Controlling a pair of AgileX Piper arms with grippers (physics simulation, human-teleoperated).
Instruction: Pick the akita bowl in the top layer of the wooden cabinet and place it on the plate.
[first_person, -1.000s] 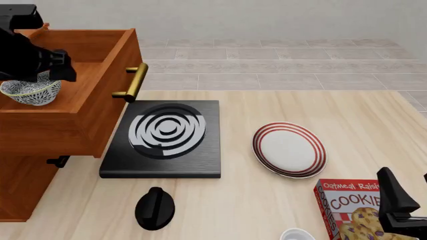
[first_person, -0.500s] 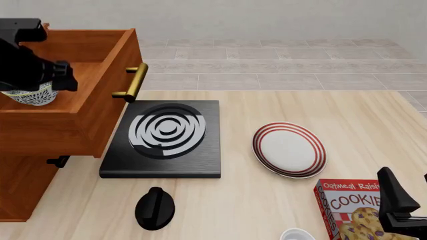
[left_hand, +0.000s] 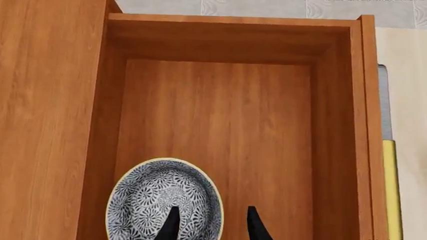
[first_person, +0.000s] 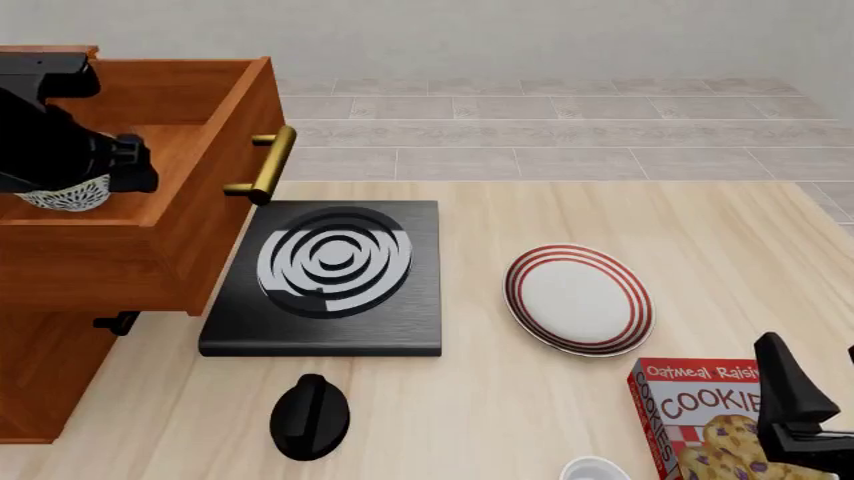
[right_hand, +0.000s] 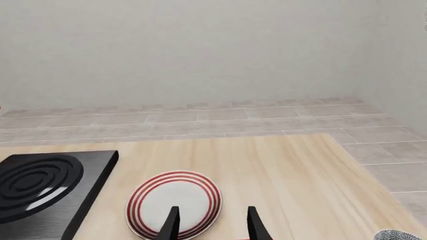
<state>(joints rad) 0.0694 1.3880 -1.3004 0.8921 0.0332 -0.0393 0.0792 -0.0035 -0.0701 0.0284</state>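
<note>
Count taken with the stove slab (first_person: 324, 278) as reference.

Two akita bowls: one inside the open top layer (first_person: 200, 215) of the one wooden cabinet (first_person: 47, 370), left of the slab, another on the counter at the far right. One brass bar handle (first_person: 272, 163) visible on that drawer. One plate (first_person: 578, 299), right of the slab. One black knob-like object (first_person: 310, 417), on the near side of the slab. One cookie box (first_person: 699, 415), beyond the plate from the slab, toward the near edge. Two grippers: left gripper (left_hand: 212, 224) and right gripper (right_hand: 212, 224).
</note>
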